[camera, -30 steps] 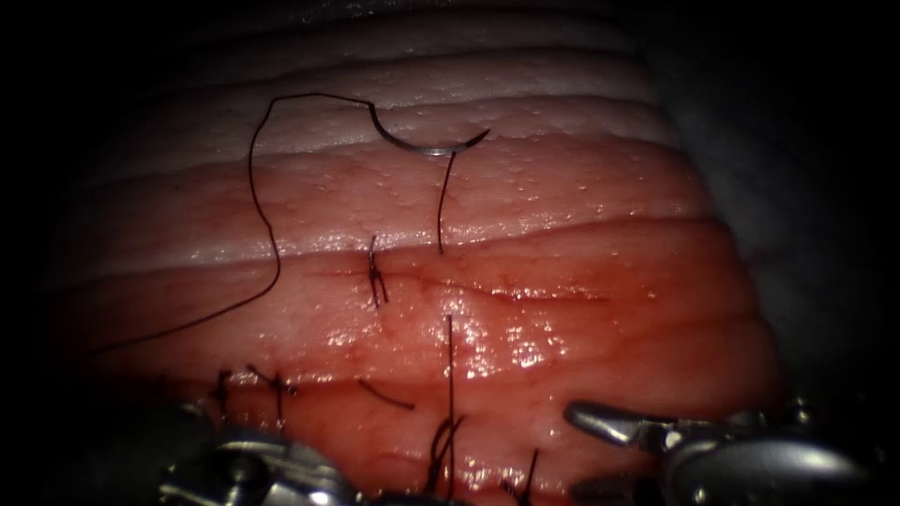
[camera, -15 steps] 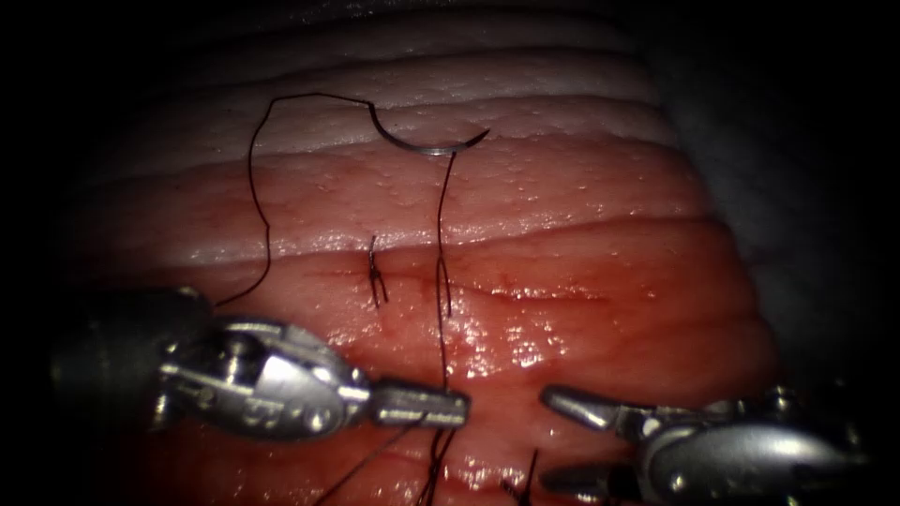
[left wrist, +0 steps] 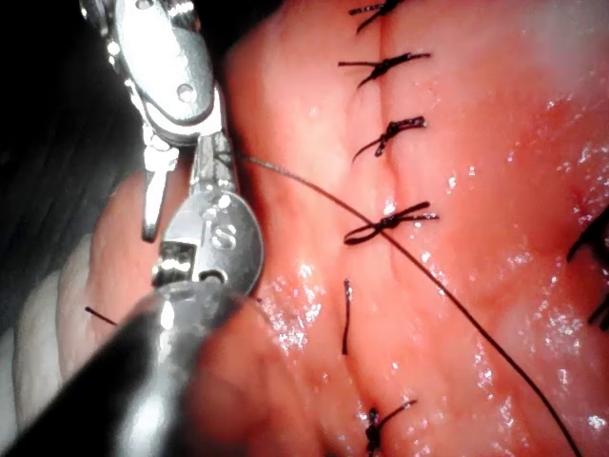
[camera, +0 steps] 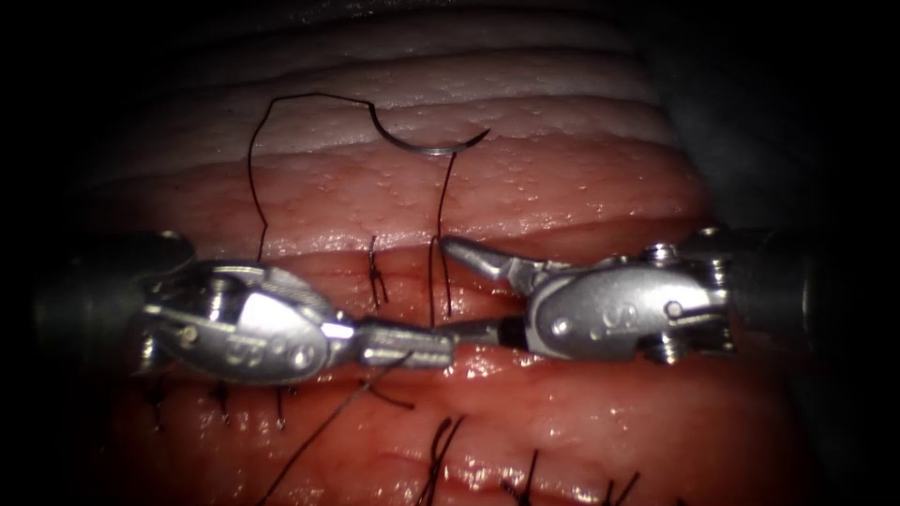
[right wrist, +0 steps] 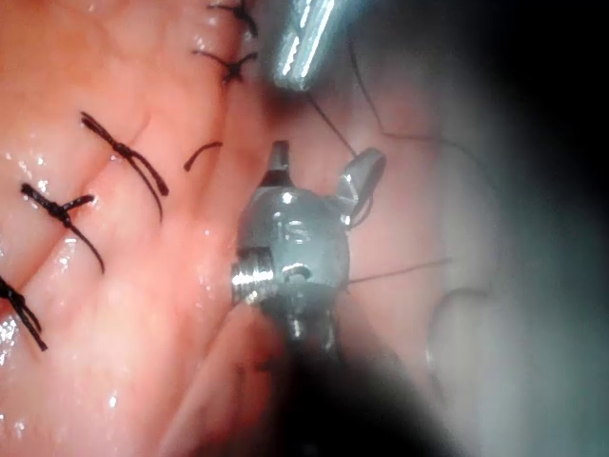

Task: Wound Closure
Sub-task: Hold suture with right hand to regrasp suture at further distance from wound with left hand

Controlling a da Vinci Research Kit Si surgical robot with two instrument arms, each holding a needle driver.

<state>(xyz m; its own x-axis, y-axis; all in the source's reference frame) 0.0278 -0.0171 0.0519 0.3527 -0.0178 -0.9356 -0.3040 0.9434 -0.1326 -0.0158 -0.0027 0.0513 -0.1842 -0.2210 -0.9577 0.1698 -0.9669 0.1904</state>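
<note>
The needle [camera: 427, 142] lies free on the pale upper part of the tissue [camera: 581, 187], out of the tissue and held by neither tool. Its curve opens upward, its long axis runs left to right across the endoscope view, and its tip points to the right. Thread [camera: 251, 178] leaves its left end, arches over, then drops down the left side toward the left tool.

The left claw [camera: 408, 344] comes in from the left and lies level, jaws together. A strand runs down and to the left from its tip, so it looks clamped on the thread; the left wrist view shows a strand leading away from those jaws across the stitched cut [left wrist: 385, 143].

The right claw [camera: 469, 290] comes in from the right with its jaws apart and holds nothing. One jaw points up and left toward the two upright strands [camera: 439, 272] that rise between the tools; the other lies level, its tip just beside the left claw's tip. The right wrist view shows the same spread jaws.

The two tools meet tip to tip near the middle of the cut, beside a tied stitch [camera: 376, 276]. The needle sits well above both of them, roughly over the point where they meet, slightly nearer the right claw's raised jaw. Further knots [camera: 441, 450] line the lower tissue.
</note>
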